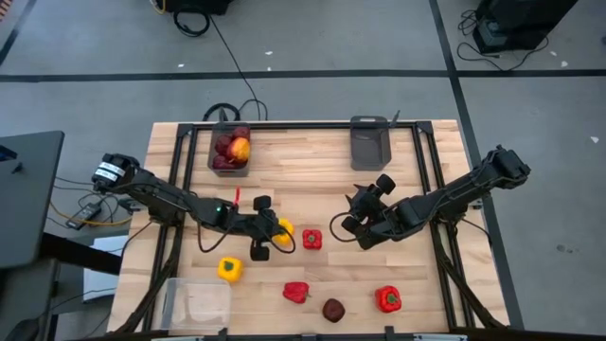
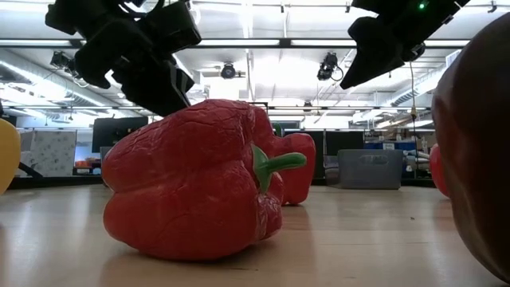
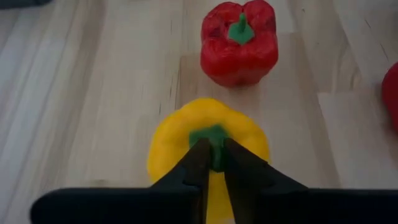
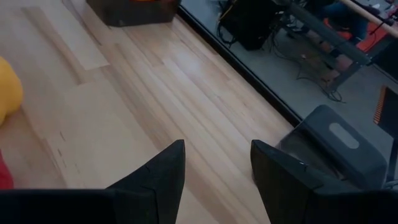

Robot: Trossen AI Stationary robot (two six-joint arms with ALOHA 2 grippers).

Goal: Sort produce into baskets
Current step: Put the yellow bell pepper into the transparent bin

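A yellow bell pepper is mid-table with its green stem up, next to a red bell pepper. My left gripper is shut on the yellow pepper's stem; in the high view my left gripper sits just left of this yellow pepper. My right gripper is open and empty over bare wood, right of the red pepper; it also shows in the high view. A dark bin at the far edge holds maroon apples and one orange-red apple. My left gripper pinches the yellow pepper's green stem between its two fingertips. The fingers come from the table's left, slanting down. I cannot tell whether the pepper rests on the table or is lifted off it.
An empty dark bin stands at the far right and a clear shallow bin at the near left. A second yellow pepper, two red peppers and a maroon apple lie near the front edge.
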